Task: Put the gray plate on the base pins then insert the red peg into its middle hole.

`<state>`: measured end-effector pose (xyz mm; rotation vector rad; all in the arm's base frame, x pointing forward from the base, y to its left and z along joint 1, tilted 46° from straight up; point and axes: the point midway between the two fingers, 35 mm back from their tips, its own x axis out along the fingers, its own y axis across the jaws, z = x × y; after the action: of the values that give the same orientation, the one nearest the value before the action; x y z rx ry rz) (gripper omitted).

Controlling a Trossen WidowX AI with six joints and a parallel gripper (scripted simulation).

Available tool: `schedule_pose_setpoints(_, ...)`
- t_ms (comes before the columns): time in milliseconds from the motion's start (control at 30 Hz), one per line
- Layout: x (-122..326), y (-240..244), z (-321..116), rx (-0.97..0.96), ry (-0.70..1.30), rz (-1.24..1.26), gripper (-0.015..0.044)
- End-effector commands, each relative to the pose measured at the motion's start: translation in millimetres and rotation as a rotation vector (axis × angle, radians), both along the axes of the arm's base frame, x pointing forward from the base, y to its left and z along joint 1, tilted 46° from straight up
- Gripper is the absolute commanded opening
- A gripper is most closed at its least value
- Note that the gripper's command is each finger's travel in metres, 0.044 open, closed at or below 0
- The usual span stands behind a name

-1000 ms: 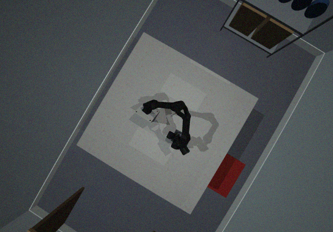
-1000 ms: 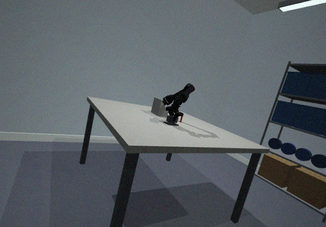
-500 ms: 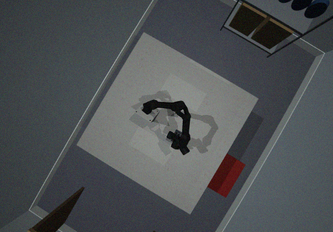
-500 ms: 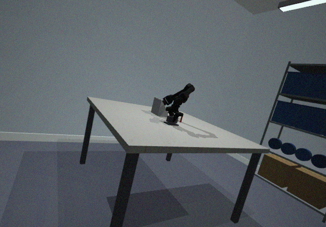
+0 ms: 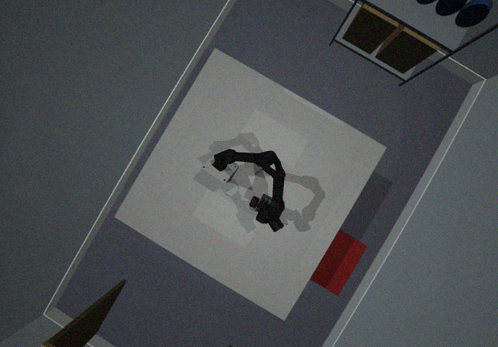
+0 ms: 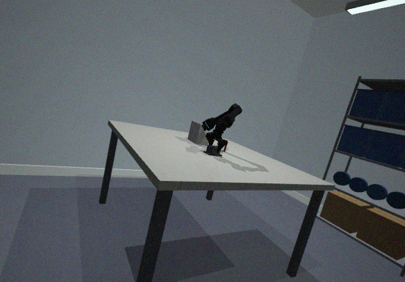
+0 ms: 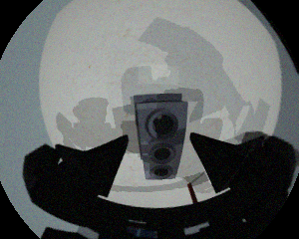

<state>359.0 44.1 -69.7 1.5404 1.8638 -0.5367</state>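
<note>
The gray plate (image 7: 180, 131) (image 6: 211, 149) with its three holes lies lengthwise between my fingers in the wrist view. My gripper (image 7: 159, 137) (image 6: 217, 146) (image 5: 263, 201) is open, with a gap between each fingertip and the plate's sides. A darker strip of the base (image 7: 157, 97) shows past the plate's far end; the rest is hidden beneath it. The pins cannot be made out, and I cannot tell whether the plate lies fully flat. The red peg (image 7: 191, 192) (image 6: 225, 147) stands upright near my right finger, outside the grip and apart from the plate.
A gray upright block (image 6: 194, 133) stands behind the arm on the white table (image 6: 163, 159) (image 5: 311, 134). A red box (image 5: 339, 262) is on the floor beside the table. A shelf rack (image 6: 389, 123) stands off to the right. Arm shadows cross the table top.
</note>
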Motion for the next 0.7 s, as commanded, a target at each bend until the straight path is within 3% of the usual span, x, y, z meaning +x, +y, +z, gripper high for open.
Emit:
schedule_pose_setpoints(0,2.6,-7.6,6.6,-0.002,-0.002,0.002,0.0440)
schedule_pose_setpoints(233,11.6,-81.4,79.6,-0.003,0.002,-0.003,0.0440)
schedule_pose_setpoints(533,14.9,-83.1,81.9,-0.002,-0.001,0.000,0.0440)
schedule_pose_setpoints(667,-2.5,-58.3,119.1,0.003,-0.055,0.055,0.0440)
